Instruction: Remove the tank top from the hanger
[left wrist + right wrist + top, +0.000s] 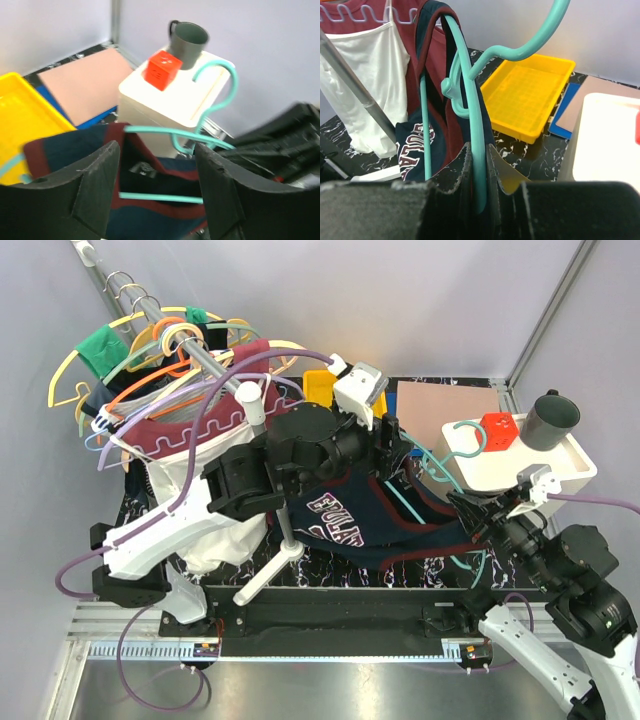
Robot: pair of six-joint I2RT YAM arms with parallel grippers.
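Scene: two robot arms work over a dark marbled table, seen from above and from each wrist.
Tank top: navy with maroon trim and white lettering; it hangs in the middle of the table between the two arms, away from the clothes rail at the far left.
Hanger: thin and teal, held up in the air, with its hook pointing toward the white box.
Right gripper: clenched on one arm of the hanger, with the tank top's strap lying against that arm.
Left gripper: jaws apart and grasping nothing – the hanger's lower bar and the navy cloth lie in the gap between its fingers.
Done so far: the hanger is off the rail and steadied.
Left to do: judging by the strap draped over the hanger's arm, the tank top is not yet free – both shoulders probably have to slide off.
Yellow tray: on the far side of the table; nothing shows inside it.
White box: at the right; a red cube and a dark grey mug stand on top.
Mug contents: cannot tell.
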